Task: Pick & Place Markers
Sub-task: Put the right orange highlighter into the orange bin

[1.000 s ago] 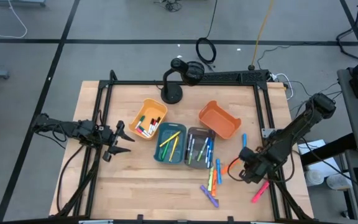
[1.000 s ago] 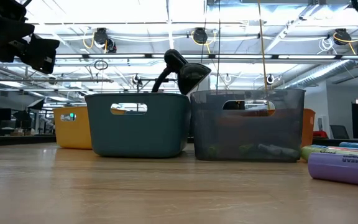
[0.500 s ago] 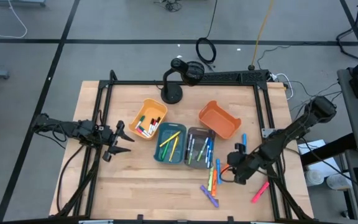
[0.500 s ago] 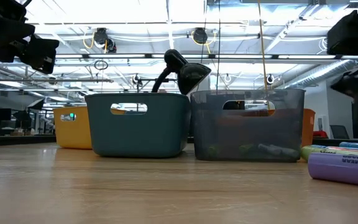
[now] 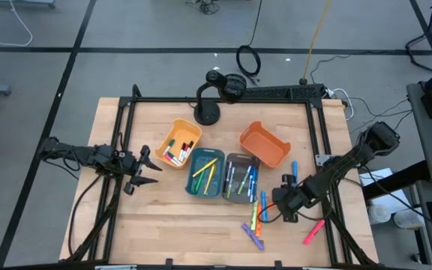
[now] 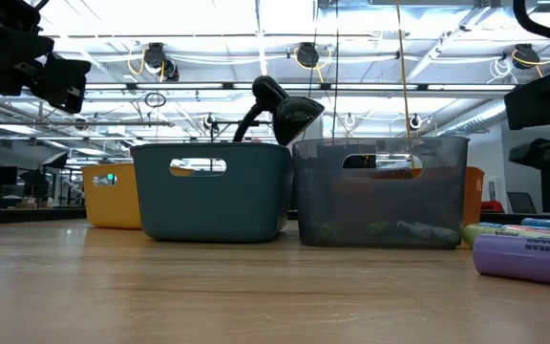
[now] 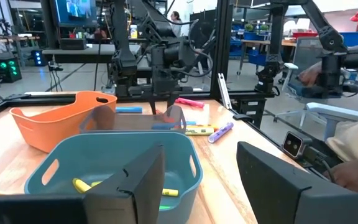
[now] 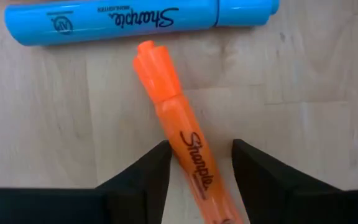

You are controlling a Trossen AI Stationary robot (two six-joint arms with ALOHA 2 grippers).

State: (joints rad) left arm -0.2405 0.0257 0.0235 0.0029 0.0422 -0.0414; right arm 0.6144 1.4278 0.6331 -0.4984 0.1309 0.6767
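An orange marker lies flat on the wooden table, next to a blue marker. My right gripper is open and points steeply down, one finger on either side of the orange marker's barrel; no touch shows. In the high view my right gripper stands over the loose markers near the grey bin. A pink marker lies near the table's right edge. My left gripper waits open at the table's left, level, holding nothing.
The yellow bin, teal bin and grey bin hold markers; the orange bin stands behind the grey bin. A black stand is at the far edge. One more blue marker lies right of the orange bin. A black frame rims the table.
My right gripper has moved down and toward the table's left, from beside the pink marker to over the loose markers by the grey bin, and its wrist has rolled. The pink marker stays on the table where it was.
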